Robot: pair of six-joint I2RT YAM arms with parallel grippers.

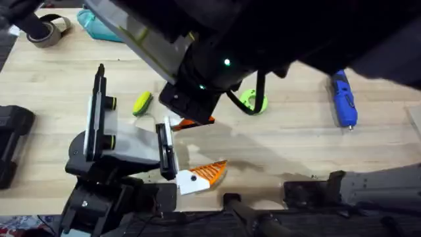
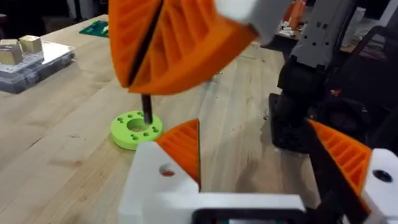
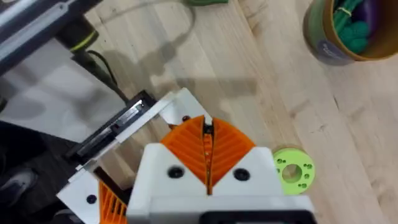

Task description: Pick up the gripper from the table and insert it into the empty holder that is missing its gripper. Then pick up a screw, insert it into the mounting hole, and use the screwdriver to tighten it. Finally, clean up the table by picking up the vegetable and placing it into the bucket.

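My right claw (image 3: 207,134) is hanging over the top end of the holder (image 1: 166,150), pads squeezed shut. Something small and dark is sitting at the tips, but I can't tell what it is. The gripper (image 1: 197,122) is sitting right below, touching that end of the holder. My left claw (image 2: 255,134) is waiting wide open, holding nothing. The vegetable (image 1: 141,103) is lying just beside the holder, and the screwdriver (image 1: 343,99) is lying well off to the right, past the green disc (image 1: 253,100).
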